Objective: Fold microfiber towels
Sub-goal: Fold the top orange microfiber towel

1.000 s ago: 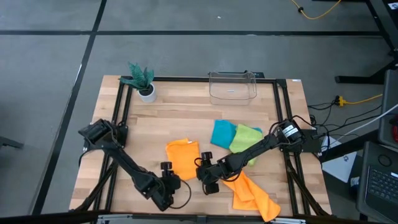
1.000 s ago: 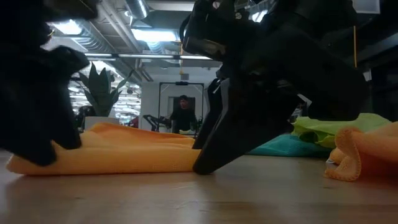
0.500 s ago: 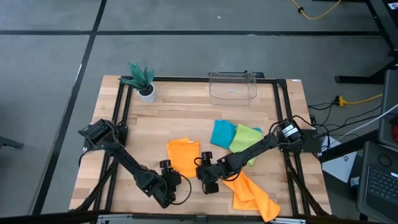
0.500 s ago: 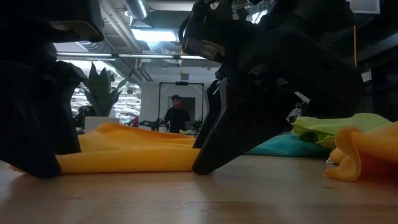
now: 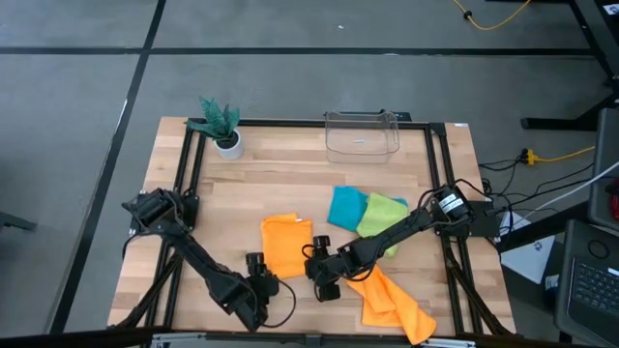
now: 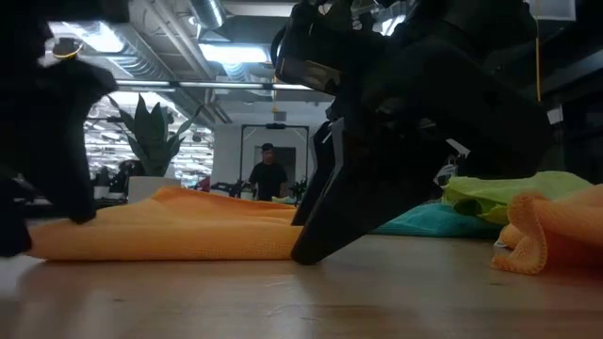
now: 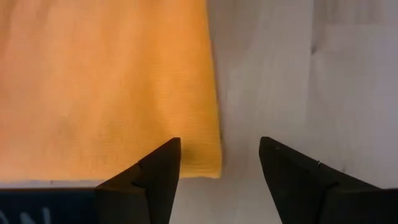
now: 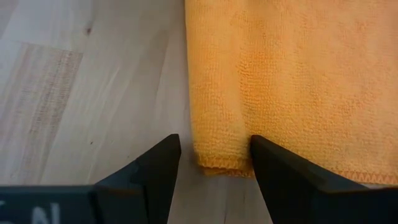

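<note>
A folded orange towel (image 5: 287, 244) lies flat on the table near the front middle. My left gripper (image 7: 221, 149) is open at its near left corner (image 7: 211, 165), one finger over the cloth and one over bare wood. My right gripper (image 8: 214, 146) is open at its near right corner (image 8: 208, 160), standing the same way. A teal towel (image 5: 346, 207) and a lime green towel (image 5: 383, 215) lie behind my right arm. A second orange towel (image 5: 392, 302) lies crumpled at the near right. My left gripper comes at the towel's near left corner from above, its fingers across the front edge; I cannot tell whether it touches the cloth. My right gripper has one fingertip (image 6: 309, 252) down at table level against the towel's near right end; the other finger's contact is hidden.
A clear plastic bin (image 5: 362, 135) stands at the far edge, and a small plant in a white pot (image 5: 222, 126) at the far left. Bare wood lies left of the folded towel and between towel and front edge.
My left gripper has shifted a little toward the table's left edge at the towel's near left corner. The towel's left end lies flatter. My right gripper has kept still.
</note>
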